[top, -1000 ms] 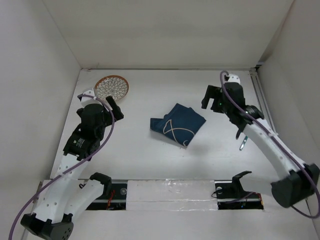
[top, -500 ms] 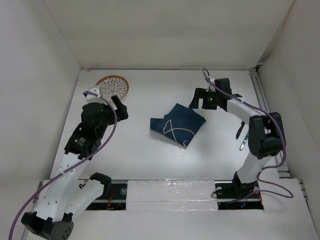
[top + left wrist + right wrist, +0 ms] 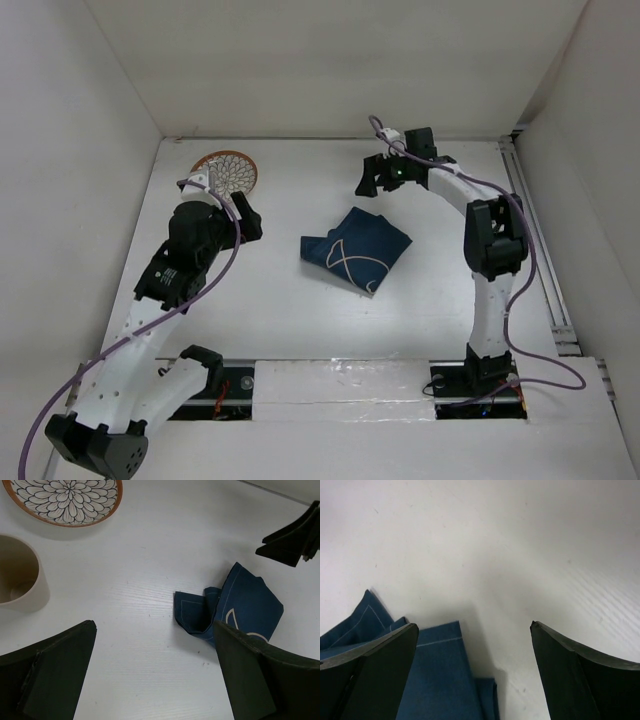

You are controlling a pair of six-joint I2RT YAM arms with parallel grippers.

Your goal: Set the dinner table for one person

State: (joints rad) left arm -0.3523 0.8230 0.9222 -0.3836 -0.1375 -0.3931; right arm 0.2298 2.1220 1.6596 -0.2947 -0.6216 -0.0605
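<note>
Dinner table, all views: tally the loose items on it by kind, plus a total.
plate: 1
cup: 1
blue cloth placemat: 1
Total visible on the dinner table: 3

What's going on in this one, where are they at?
Two robot arms are setting the white dinner table for one, and nothing is held yet. Both grippers are open. The right gripper hovers over the far edge of the crumpled navy placemat at the table's middle. The left gripper is near the patterned plate at the far left, pointing toward the placemat, with a beige cup close by.
</note>
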